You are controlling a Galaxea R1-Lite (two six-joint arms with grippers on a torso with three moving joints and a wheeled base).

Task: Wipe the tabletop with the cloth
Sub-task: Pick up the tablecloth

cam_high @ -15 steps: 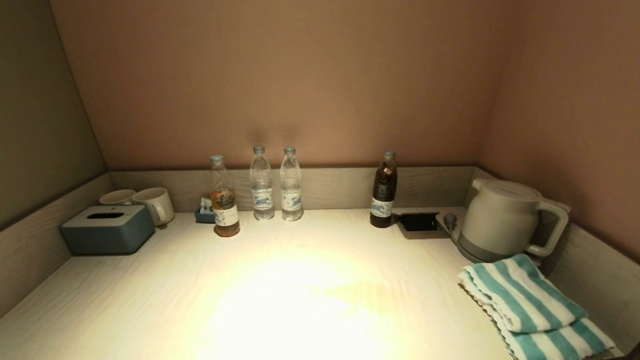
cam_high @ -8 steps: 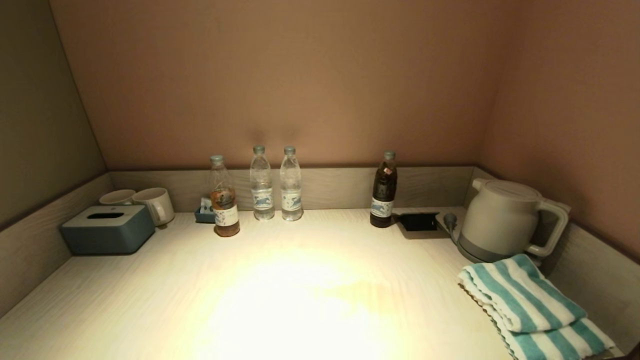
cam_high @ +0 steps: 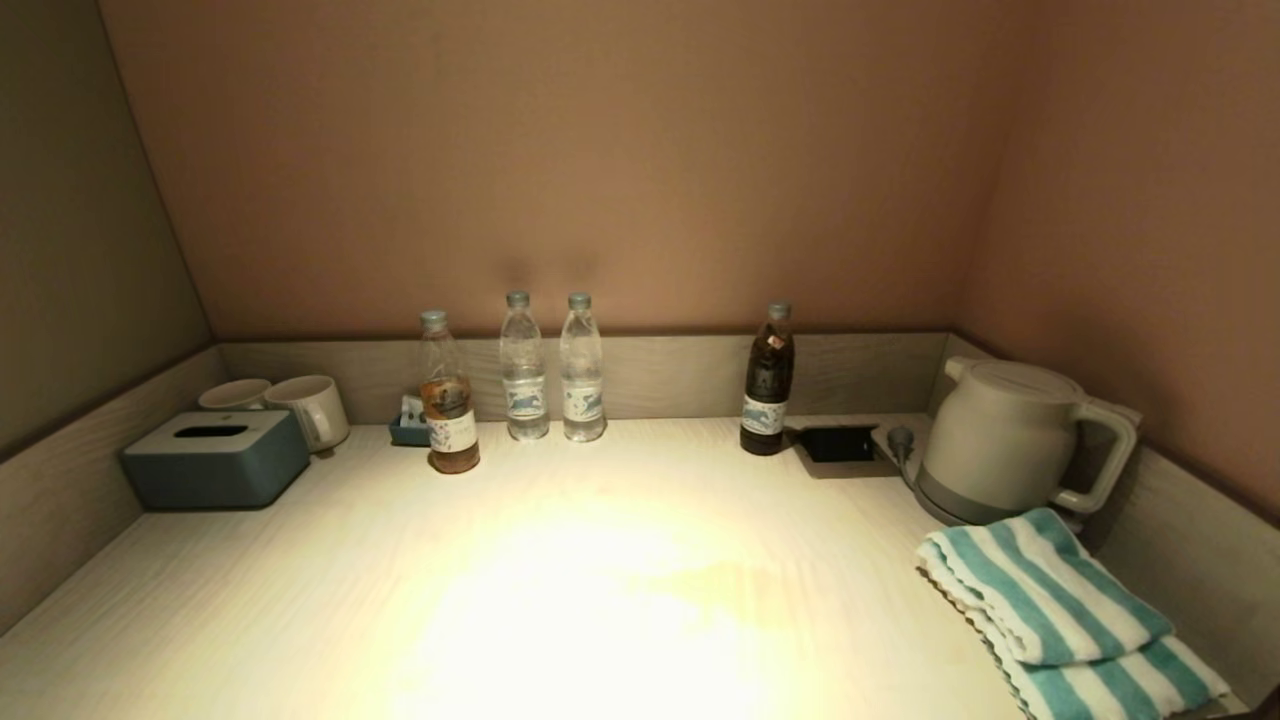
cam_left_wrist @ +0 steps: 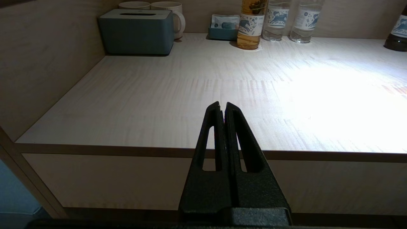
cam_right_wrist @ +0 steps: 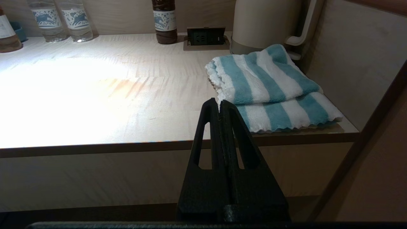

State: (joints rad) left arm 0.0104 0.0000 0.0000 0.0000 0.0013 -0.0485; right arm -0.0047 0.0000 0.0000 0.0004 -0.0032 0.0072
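A folded teal-and-white striped cloth [cam_high: 1065, 610] lies at the front right corner of the pale wooden tabletop [cam_high: 600, 600]; it also shows in the right wrist view [cam_right_wrist: 270, 89]. My right gripper [cam_right_wrist: 220, 102] is shut and empty, held in front of and above the table's front edge, just left of the cloth. My left gripper [cam_left_wrist: 222, 105] is shut and empty, held in front of the table's front edge on the left side. Neither gripper shows in the head view.
A white kettle [cam_high: 1010, 440] stands behind the cloth, beside a socket [cam_high: 838, 443]. A dark bottle [cam_high: 767, 380], two clear bottles [cam_high: 552, 368] and an amber bottle [cam_high: 448, 395] stand along the back. A blue tissue box [cam_high: 215, 458] and two mugs [cam_high: 285, 405] sit back left.
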